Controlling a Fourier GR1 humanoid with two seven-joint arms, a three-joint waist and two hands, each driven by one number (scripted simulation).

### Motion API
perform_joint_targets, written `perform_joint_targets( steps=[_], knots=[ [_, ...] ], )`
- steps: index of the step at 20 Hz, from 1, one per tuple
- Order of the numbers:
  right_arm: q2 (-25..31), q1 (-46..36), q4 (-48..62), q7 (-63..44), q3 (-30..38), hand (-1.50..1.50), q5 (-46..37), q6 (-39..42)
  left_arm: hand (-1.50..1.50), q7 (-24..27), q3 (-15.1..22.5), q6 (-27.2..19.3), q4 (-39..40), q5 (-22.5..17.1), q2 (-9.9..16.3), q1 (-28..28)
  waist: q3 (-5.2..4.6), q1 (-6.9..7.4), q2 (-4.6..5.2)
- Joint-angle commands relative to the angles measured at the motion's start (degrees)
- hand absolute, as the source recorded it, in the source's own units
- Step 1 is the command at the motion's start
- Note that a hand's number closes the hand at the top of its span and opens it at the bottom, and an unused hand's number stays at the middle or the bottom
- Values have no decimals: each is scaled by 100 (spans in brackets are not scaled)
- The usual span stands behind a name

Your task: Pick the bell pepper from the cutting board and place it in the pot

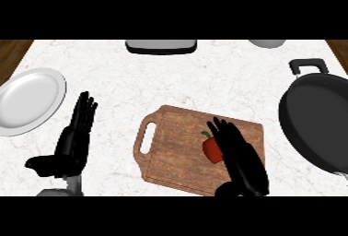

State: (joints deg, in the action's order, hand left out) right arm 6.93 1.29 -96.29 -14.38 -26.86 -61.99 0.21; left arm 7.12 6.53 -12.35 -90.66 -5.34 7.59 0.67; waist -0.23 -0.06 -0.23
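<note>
On the counter: a marble counter [204, 73] carried a wooden cutting board [176, 152] near its front edge, a dark pot [316, 124] at the right and a white plate [27, 101] at the left.
Pepper: the red bell pepper [212, 148] lay on the cutting board, toward its right half, green stem pointing up the view; it had not been lifted.
Right hand: the right hand [241, 159] lay over the board just beside the pepper, fingers stretched out straight and touching or overlapping its right side (how much of the pepper sat under them was hidden); nothing was curled round it, so the fingers were released.
Left hand: the left hand [73, 138] rested at the left of the board, fingers straight and up, holding nothing.
Progress: by my judgement the task stood at the reach, with the hand at the pepper but no grasp made; closing on it, lifting, carrying right and letting go over the pot all remained.
Pot: only part of it showed, cut by the right edge; what showed of its inside was bare, with no pepper in it.
Plate: nothing lay on it.
Far edge: a grey-and-dark object [161, 46] and a pale round thing [266, 43] sat at the back, too cropped to name.
</note>
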Motion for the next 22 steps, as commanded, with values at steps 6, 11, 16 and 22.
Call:
perform_joint_targets(
  steps=[6,11,16,22],
  knots=[
    [-147,-488,870,766,217,150,-545,-1373,0,-7,-215,332,-26,-137,101,-32,25,33,25],
    [-107,-244,423,828,150,150,-764,-1146,0,56,-163,188,-10,186,-107,-200,23,9,19],
    [-282,-108,292,851,176,150,-1020,-1602,0,182,-189,226,353,261,-282,67,22,-3,22],
    [-386,-772,1080,-1908,3263,150,-493,-1323,0,41,-209,75,-152,238,-185,-55,25,-273,313]
  ],
)
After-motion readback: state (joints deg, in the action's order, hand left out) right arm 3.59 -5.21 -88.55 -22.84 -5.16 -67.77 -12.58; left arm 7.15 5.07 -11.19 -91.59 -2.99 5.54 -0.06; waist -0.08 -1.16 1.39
